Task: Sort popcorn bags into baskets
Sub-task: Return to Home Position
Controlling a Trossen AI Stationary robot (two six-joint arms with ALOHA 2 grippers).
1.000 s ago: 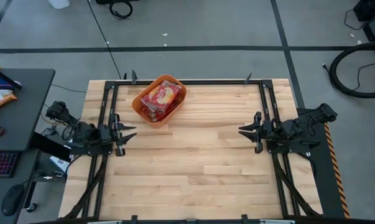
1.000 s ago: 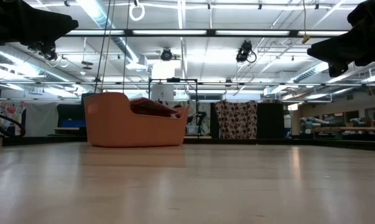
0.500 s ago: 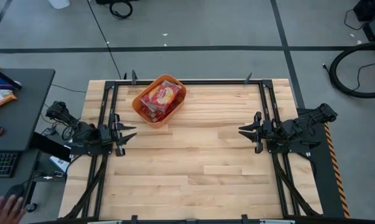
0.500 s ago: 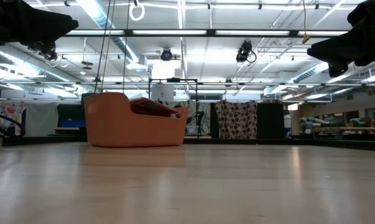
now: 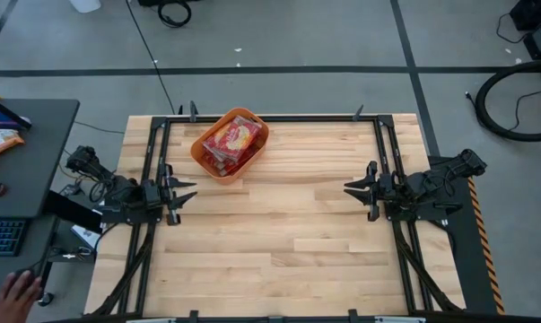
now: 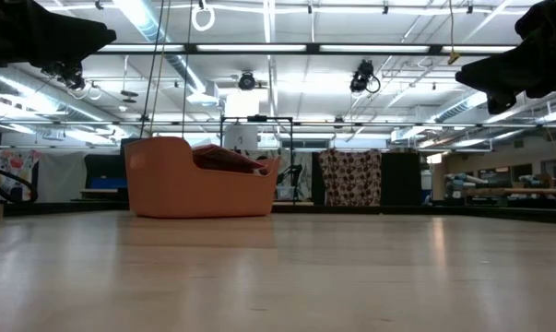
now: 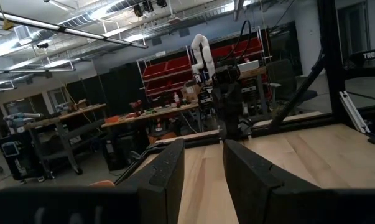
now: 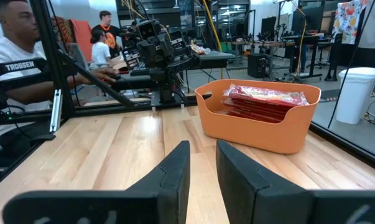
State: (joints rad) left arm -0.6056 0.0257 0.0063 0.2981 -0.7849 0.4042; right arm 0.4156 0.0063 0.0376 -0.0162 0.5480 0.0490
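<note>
The orange basket (image 5: 230, 144) stands on its base near the table's far edge, left of the middle; it also shows in the low view (image 6: 199, 178) and the right wrist view (image 8: 255, 121). Red popcorn bags (image 5: 231, 138) lie stacked inside it, the top one (image 8: 265, 96) level with the rim. My left gripper (image 5: 191, 193) hovers at the table's left side, open, near the basket's near end. My right gripper (image 5: 349, 188) hovers at the right side, open, well apart from the basket.
Bare wood table top (image 5: 279, 233) lies between the two arms. A black frame rail (image 5: 279, 117) runs along the far edge. A dark desk (image 5: 19, 152) stands left of the table, where a person's hand (image 5: 14, 292) shows. People sit beyond the table (image 8: 19, 62).
Both arms and the basket have kept still. A person's hand has come into the high view at the lower left, beside the desk.
</note>
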